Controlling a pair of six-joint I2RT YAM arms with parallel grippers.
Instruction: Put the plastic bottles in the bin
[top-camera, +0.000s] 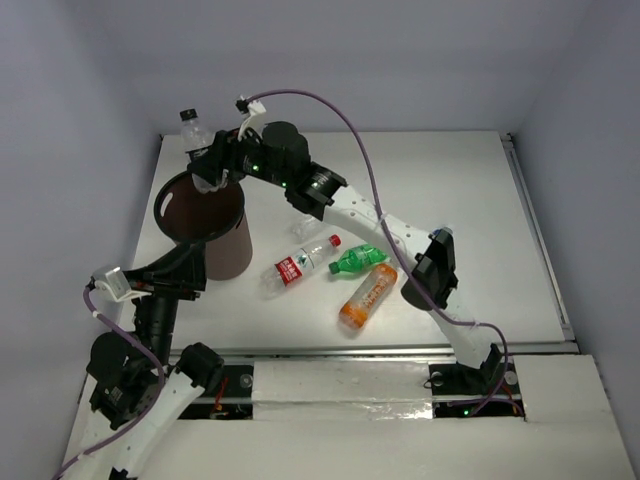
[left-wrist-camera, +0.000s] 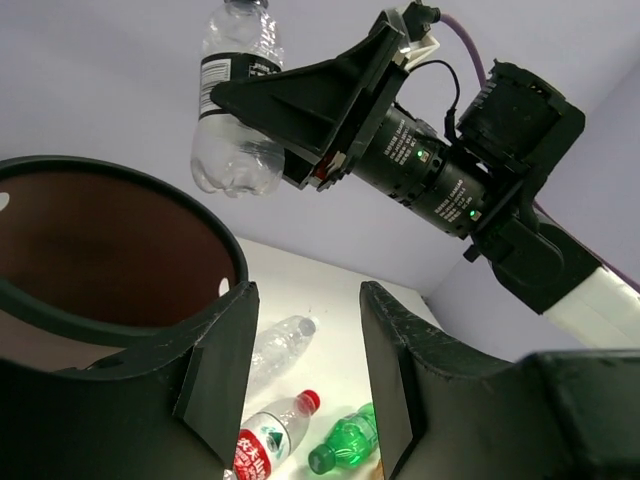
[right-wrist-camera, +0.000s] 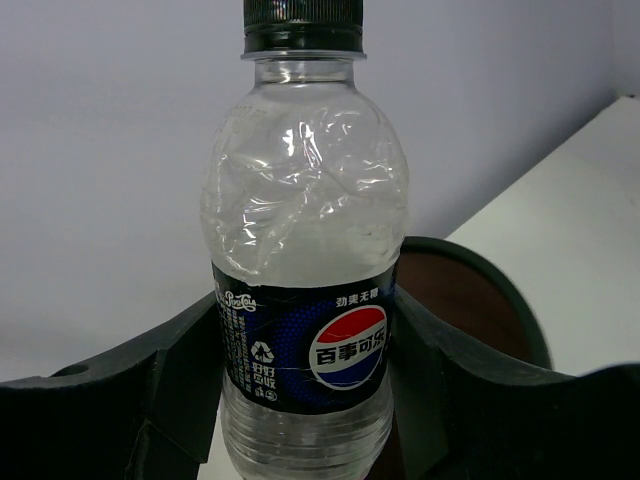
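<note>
Left gripper (left-wrist-camera: 305, 320) fingers, closest in view, stand parted and empty just beside the bin (top-camera: 236, 250), a dark brown bucket on the left of the white table (top-camera: 480, 220). The right gripper (top-camera: 208, 168) clamps the black-capped bottle (right-wrist-camera: 305, 300) around its dark label, cap upward, over the bin's far rim. Lying right of the bin are a plain clear bottle (top-camera: 308, 228), a red-capped bottle (top-camera: 300, 263), a green bottle (top-camera: 356, 260) and an orange bottle (top-camera: 368, 295).

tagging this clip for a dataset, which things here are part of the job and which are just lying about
Job: bin, dark-labelled bottle, plain clear bottle, red-labelled bottle, green bottle, orange bottle.
Not job: purple cable, table.
</note>
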